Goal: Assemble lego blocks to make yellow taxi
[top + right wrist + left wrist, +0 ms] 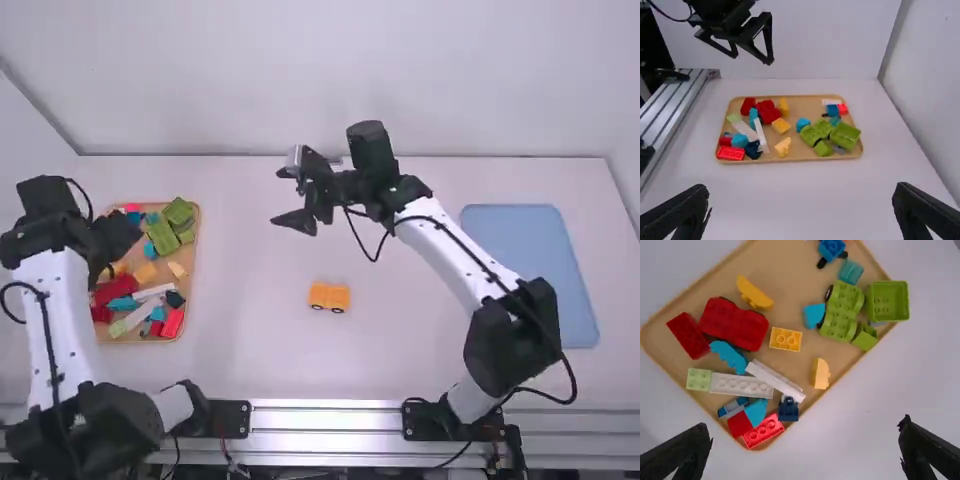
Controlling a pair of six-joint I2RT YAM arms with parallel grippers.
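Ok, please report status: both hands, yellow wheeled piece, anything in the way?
Left hand open, by tray. Right hand open, empty. Yellow wheeled piece on table. Other-coloured blocks surround tray's yellow brick.

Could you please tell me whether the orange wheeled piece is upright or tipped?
Upright: the orange wheeled piece sits on the table, its wheels showing low along one side.

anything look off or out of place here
Nothing looks spilled or broken. The small orange-yellow car stands level on its wheels on the table. The only untidy spot is the tray: its loose bricks are jumbled, and the green box at one corner seems to jut past the rim.
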